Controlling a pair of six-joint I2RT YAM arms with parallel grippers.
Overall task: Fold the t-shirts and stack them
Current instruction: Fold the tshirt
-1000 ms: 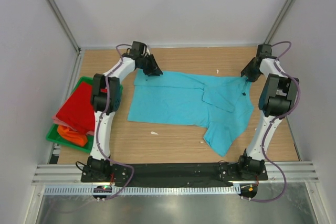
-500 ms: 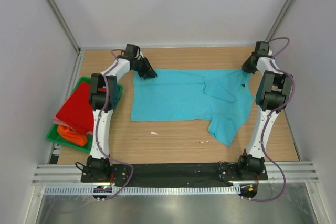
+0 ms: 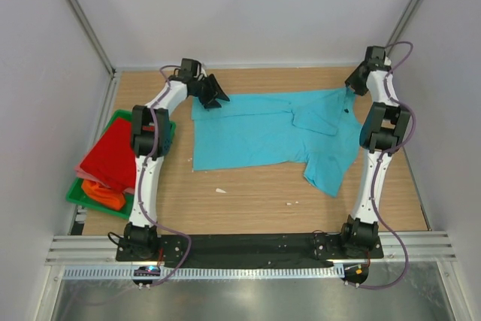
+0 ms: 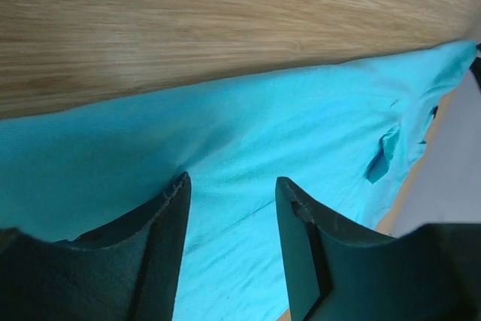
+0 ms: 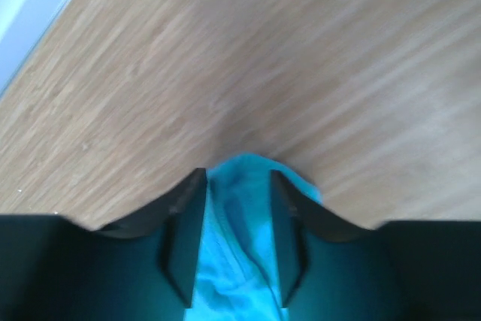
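The turquoise-blue t-shirt (image 3: pixel 255 133) lies spread across the far middle of the table, with a small dark mark (image 3: pixel 346 108) near its right end. My left gripper (image 3: pixel 218 98) is at its far left corner. In the left wrist view (image 4: pixel 231 182) the jaws stand apart over flat turquoise cloth (image 4: pixel 301 110). My right gripper (image 3: pixel 350 89) is at the far right corner. In the right wrist view (image 5: pixel 238 174) it is open around a bunched fold of the shirt (image 5: pixel 240 208). The red t-shirt (image 3: pixel 111 152) and the orange t-shirt (image 3: pixel 104 193) lie at the left.
A green plastic tray (image 3: pixel 75 195) at the left edge holds the red and orange shirts. Two small white scraps (image 3: pixel 220 190) lie on the bare wood in front of the turquoise shirt. White walls close in the back and the sides.
The right gripper has moved toward the far wall, dragging the turquoise shirt away from me. Its hanging right part has slid back too.
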